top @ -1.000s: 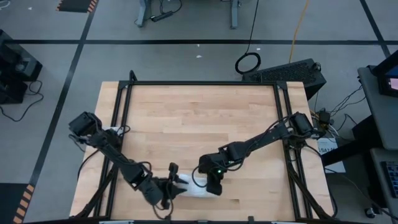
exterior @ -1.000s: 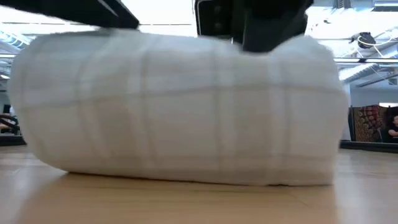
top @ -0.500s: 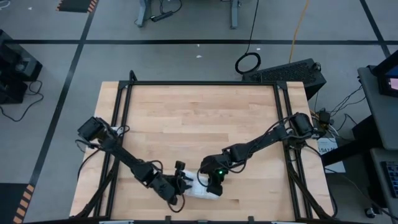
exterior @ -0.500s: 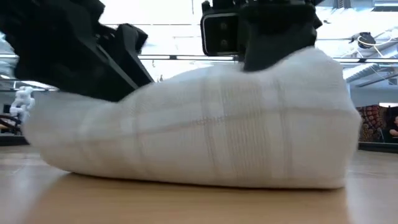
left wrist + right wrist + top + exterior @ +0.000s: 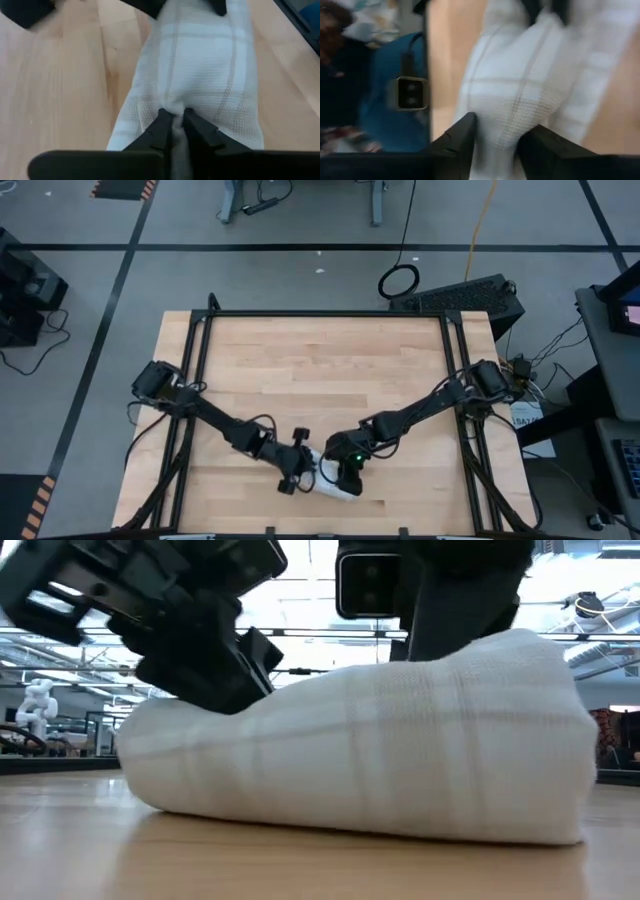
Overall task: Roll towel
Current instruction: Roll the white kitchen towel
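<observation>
The towel [image 5: 334,484], white with a grey-tan grid, lies rolled into a short thick bundle on the wooden table near its near edge. In the low view the towel [image 5: 400,760] rests on its underside, low at its left end and tall at its right end. My left gripper [image 5: 303,470] is at the left end, shut on a pinch of cloth. My right gripper [image 5: 346,477] is at the right end, its fingers apart with the roll between them. My left gripper pinches a small raised fold [image 5: 174,111] in the top of the roll's left end between its two fingers. It comes slanting down from the table's left, along the roll. That end is dented low and stays on the table. My right gripper straddles the roll's right end [image 5: 506,120], one finger [image 5: 462,136] on each side, with cloth bulging up into the gap. It slants down from the table's right. The roll's underside rests on the table.
Bare wooden tabletop [image 5: 320,380] stretches from the towel to the far edge inside a black frame [image 5: 325,314]. The table's near edge lies just beyond the towel. Cables and a black box lie on the floor past the far right corner.
My left gripper has moved toward the table's right and down onto the towel's left end. That end has been squashed low and pushed right, so the roll is shorter and slopes up toward its right end, which has stayed under my right gripper.
</observation>
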Controlling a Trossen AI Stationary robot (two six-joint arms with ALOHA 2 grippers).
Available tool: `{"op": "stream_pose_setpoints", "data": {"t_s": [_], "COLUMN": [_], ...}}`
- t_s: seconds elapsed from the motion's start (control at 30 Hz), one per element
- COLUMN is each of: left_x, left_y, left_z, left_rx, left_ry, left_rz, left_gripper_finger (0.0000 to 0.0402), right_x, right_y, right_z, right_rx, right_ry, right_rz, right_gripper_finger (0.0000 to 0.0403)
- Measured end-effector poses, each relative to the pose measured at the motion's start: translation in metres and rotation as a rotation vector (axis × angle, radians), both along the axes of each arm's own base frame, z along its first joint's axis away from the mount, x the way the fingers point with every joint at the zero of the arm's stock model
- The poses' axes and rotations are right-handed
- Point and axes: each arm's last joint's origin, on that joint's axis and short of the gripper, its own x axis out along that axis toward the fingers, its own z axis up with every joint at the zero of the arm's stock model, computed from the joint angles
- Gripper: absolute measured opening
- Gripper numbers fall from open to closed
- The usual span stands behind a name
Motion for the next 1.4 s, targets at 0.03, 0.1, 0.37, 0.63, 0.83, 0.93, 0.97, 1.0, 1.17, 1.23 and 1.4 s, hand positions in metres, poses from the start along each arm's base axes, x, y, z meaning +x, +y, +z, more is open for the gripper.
{"op": "stream_pose_setpoints", "data": {"t_s": [0.03, 0.1, 0.37, 0.63, 0.83, 0.93, 0.97, 1.0, 1.17, 1.23, 1.4], "left_x": [0.001, 0.005, 0.013, 0.013, 0.013, 0.013, 0.012, 0.012, 0.012, 0.009, -0.003], "left_y": [0.003, 0.011, 0.033, 0.030, 0.030, 0.030, 0.030, 0.030, 0.030, 0.030, 0.027], "left_z": [0.000, 0.000, -0.001, -0.001, -0.001, -0.001, -0.001, -0.002, -0.002, 0.003, 0.033], "left_rx": [-0.012, -0.034, -0.103, -0.116, -0.118, -0.117, -0.117, -0.116, -0.106, -0.094, -0.083], "left_ry": [0.007, 0.015, 0.050, 0.040, 0.043, 0.047, 0.049, 0.049, 0.049, 0.052, 0.014], "left_rz": [-0.003, 0.001, 0.029, 0.013, 0.011, 0.010, 0.009, 0.009, -0.002, -0.017, -0.051], "left_gripper_finger": [0.0043, 0.0041, 0.0040, 0.0039, 0.0039, 0.0039, 0.0039, 0.0039, 0.0039, 0.0039, 0.0038], "right_x": [-0.001, -0.006, -0.039, -0.037, -0.025, -0.025, -0.025, -0.026, -0.028, -0.029, -0.030], "right_y": [-0.001, -0.003, 0.011, 0.059, 0.069, 0.068, 0.067, 0.067, 0.065, 0.065, 0.063], "right_z": [0.005, 0.018, 0.083, 0.057, 0.005, -0.021, -0.027, -0.032, -0.056, -0.061, -0.069], "right_rx": [-0.030, -0.122, -0.455, -0.571, -0.671, -0.700, -0.696, -0.684, -0.639, -0.629, -0.612], "right_ry": [0.004, 0.014, -0.107, -0.400, -0.481, -0.429, -0.418, -0.412, -0.413, -0.426, -0.453], "right_rz": [-0.014, -0.037, -0.099, -0.188, -0.360, -0.427, -0.451, -0.481, -0.566, -0.581, -0.590], "right_gripper_finger": [0.0131, 0.0141, 0.0141, 0.0064, 0.0010, 0.0007, 0.0004, 0.0002, 0.0002, 0.0001, 0.0001]}}
